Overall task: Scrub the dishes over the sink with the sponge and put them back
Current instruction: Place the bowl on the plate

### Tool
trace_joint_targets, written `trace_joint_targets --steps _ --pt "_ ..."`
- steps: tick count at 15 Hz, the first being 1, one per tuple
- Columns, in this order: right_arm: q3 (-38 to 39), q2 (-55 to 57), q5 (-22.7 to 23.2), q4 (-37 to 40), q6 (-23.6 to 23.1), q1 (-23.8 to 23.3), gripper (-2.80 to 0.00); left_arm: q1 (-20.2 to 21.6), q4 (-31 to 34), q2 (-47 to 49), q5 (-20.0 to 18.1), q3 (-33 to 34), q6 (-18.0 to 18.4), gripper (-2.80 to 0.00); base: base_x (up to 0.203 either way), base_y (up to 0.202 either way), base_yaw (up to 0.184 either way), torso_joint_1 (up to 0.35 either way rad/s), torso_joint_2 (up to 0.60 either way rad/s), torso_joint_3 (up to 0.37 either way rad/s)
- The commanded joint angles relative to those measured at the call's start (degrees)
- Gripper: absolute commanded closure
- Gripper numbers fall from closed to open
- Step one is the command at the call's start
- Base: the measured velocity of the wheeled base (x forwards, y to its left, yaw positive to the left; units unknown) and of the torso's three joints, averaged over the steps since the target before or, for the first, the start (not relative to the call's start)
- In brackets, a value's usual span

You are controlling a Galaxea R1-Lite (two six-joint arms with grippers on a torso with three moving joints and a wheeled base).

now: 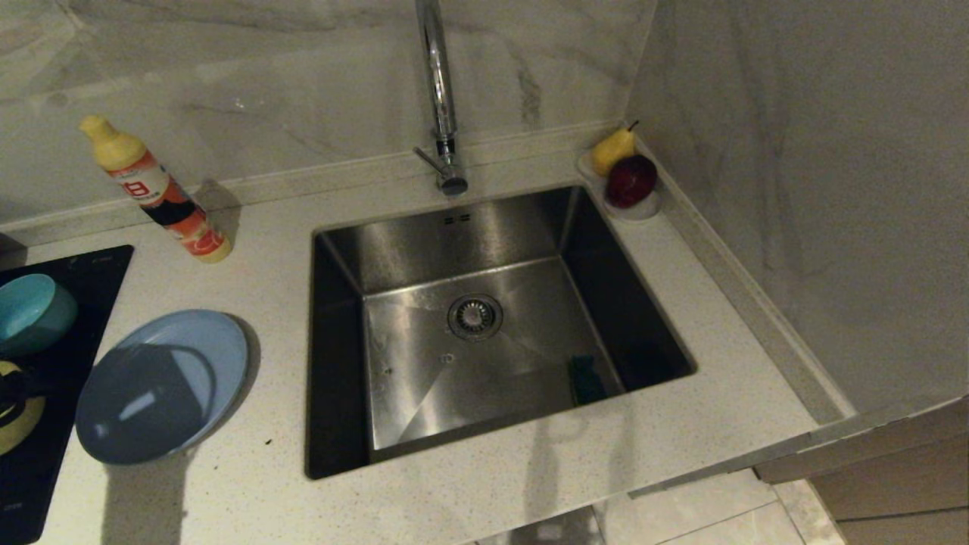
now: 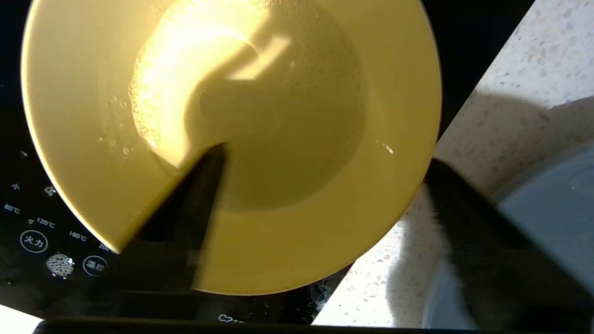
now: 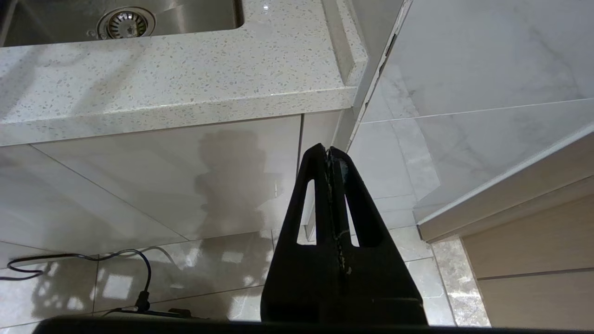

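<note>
Three dishes sit left of the sink (image 1: 469, 318): a teal bowl (image 1: 30, 312) and a yellow bowl (image 2: 232, 139) on the black cooktop (image 1: 45, 454), and a blue-grey plate (image 1: 163, 382) on the counter. The left gripper (image 2: 320, 181) hangs spread wide astride the yellow bowl's rim, clasping nothing; the right gripper (image 3: 330, 157) is parked higher than the counter, out past its front edge, closed and empty. This looks like a bowl pickup or set-down, and the sponge (image 1: 587, 378) lies in the sink, awaiting collection for scrubbing.
</note>
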Motion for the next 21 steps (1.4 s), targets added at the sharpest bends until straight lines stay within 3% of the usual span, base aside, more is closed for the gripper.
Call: trace_joint_targets --steps 1,10,15,18,21 --pt "0.0 -0.1 0.1 0.0 0.0 0.0 0.0 0.0 0.1 -0.5 -0.1 -0.2 -0.5 0.0 0.0 0.0 0.0 0.0 0.0 0.0" --pt "0.0 -0.1 0.1 0.0 0.0 0.0 0.0 0.0 0.0 -2.0 -1.0 0.4 -0.6 0.0 0.0 0.0 0.0 0.0 0.0 0.0" --pt "0.0 -0.1 0.1 0.0 0.0 0.0 0.0 0.0 1.3 -10.7 -1.9 0.0 -1.2 0.0 0.0 0.0 0.0 0.0 0.0 0.0" --pt "0.0 0.0 0.0 0.0 0.0 0.0 0.0 -1.6 8.3 -19.3 -3.9 -3.0 -1.7 0.0 0.0 0.0 0.0 0.0 0.0 0.0" --pt "0.0 -0.1 0.1 0.0 0.0 0.0 0.0 -9.2 18.1 -25.7 -4.8 -7.5 -3.8 0.0 0.0 0.0 0.0 0.0 0.0 0.0"
